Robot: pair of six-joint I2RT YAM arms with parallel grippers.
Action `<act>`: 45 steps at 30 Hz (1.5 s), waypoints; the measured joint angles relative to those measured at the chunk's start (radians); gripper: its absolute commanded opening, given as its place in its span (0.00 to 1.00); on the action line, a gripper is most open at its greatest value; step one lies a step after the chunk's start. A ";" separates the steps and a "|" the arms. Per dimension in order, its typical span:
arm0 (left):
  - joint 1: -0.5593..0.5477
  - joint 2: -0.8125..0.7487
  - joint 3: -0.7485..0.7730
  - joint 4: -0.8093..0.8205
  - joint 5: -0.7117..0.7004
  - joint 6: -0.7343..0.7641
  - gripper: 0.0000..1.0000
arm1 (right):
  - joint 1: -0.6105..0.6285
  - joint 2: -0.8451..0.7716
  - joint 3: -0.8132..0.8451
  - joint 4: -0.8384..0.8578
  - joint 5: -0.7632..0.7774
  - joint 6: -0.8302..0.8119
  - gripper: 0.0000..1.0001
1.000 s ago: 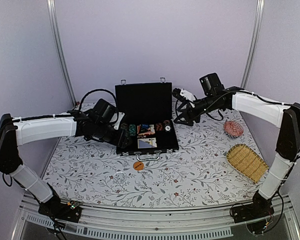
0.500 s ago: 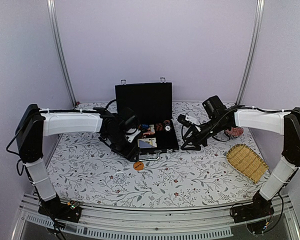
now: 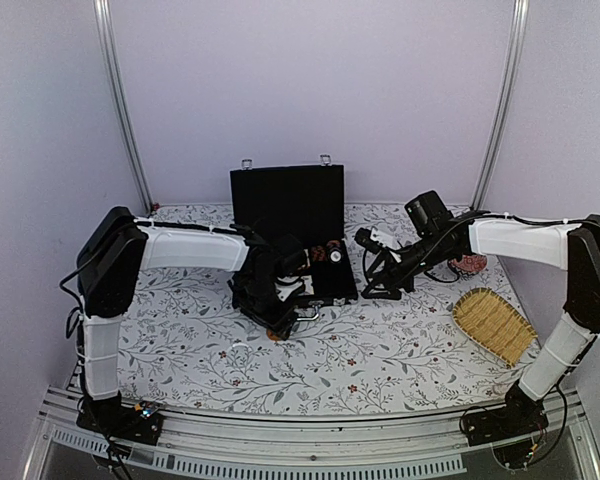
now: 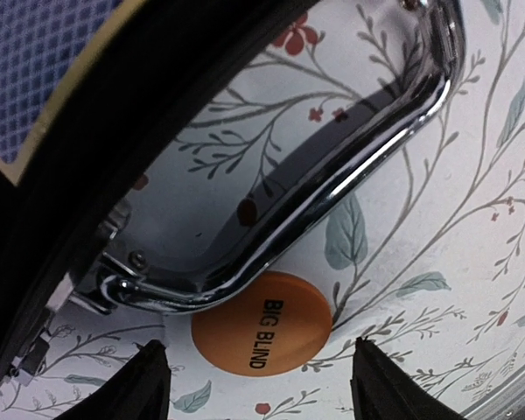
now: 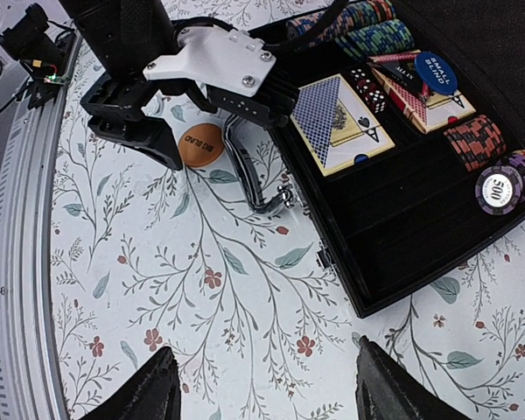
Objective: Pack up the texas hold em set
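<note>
Left wrist view: your left hand (image 4: 262,389) is hovering with fingers apart, gripping nothing, straddling the orange disc (image 4: 261,335).
Disc position: it is lying flat on the counter (image 4: 437,262), just beside the chrome handle (image 4: 350,179) of the case; you cannot tell whether they are touching.
Slip risk: the thin, flat disc is giving your fingertips little edge, so closing on it could squirt it under the handle.
Snag risk: a finger catching the handle would be dragging the case (image 3: 287,205), lid up, and jostling the chips (image 5: 477,140) and cards (image 5: 337,118) inside.
Other arm: your right hand (image 5: 267,394) is hanging beside the case, fingers spread and empty.
</note>
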 measured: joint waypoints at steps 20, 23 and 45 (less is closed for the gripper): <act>-0.006 0.056 0.061 -0.029 -0.017 0.017 0.56 | 0.000 0.000 0.000 0.005 0.009 -0.016 0.69; -0.024 0.056 0.063 -0.028 0.008 0.021 0.52 | 0.000 0.000 0.000 0.005 0.010 -0.018 0.69; 0.049 -0.272 -0.005 -0.088 -0.088 -0.032 0.69 | 0.000 0.000 0.000 0.005 0.013 -0.019 0.69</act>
